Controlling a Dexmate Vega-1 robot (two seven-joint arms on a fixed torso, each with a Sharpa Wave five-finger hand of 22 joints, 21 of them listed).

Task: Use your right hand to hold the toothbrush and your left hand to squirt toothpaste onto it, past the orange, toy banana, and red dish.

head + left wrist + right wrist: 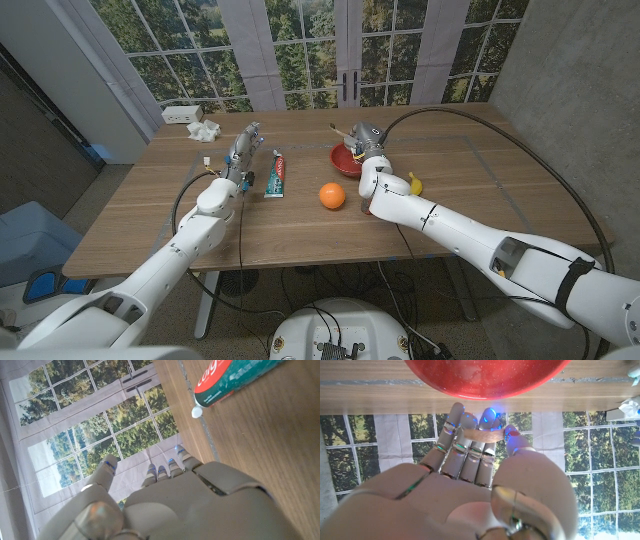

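Observation:
My right hand (366, 140) is raised over the red dish (345, 165) at the back middle of the table. It pinches the wooden toothbrush (340, 130) between thumb and fingers; the handle (482, 435) crosses its fingertips in the right wrist view, just off the dish (485, 377). The green, red and white toothpaste tube (276, 176) lies flat on the wood with its white cap (197, 412) on. My left hand (243, 147) stands just left of the tube without touching it, fingers (165, 469) apart and holding nothing.
An orange (332, 195) sits in front of the dish, and a toy banana (415, 183) lies to its right beside my right forearm. A white power strip (182, 115) and a crumpled tissue (205, 131) are at the back left corner.

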